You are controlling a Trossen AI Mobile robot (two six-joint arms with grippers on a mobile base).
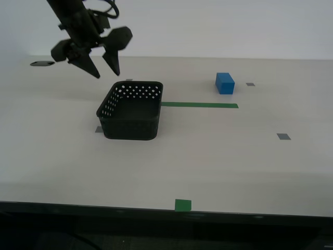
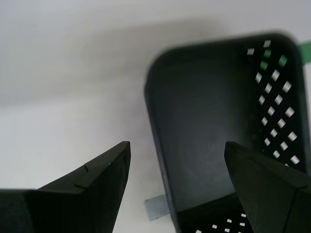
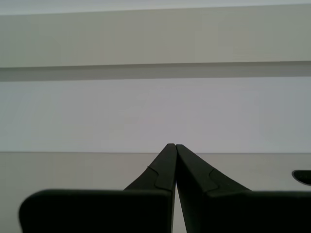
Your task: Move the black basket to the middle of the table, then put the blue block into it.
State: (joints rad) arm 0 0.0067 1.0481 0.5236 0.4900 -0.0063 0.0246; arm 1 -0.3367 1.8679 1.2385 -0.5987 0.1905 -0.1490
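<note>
Sitting on the table (image 1: 218,156) toward the exterior view's left of centre, the black basket (image 1: 131,110) rests flat with its open top up and nothing visible inside. Its perforated walls show rows of small square holes. A green tape strip (image 1: 199,105) runs from just beside the basket's far corner toward the exterior view's right. A small grey square (image 1: 98,129) peeks out at the basket's near corner on the exterior view's left.

The blue block (image 1: 225,83) stands on the table well apart from the basket, beyond the far end of the tape strip and nearer the back edge.

My second gripper (image 1: 106,70) hangs in the air above and just behind the basket's far left corner, its fingers (image 2: 104,172) spread wide apart, touching nothing; in the second wrist view the basket's rim and one side lie between and beyond them.

My first gripper (image 3: 174,145) has its fingertips pressed together with nothing between them, pointing across the tabletop at a pale wall.
</note>
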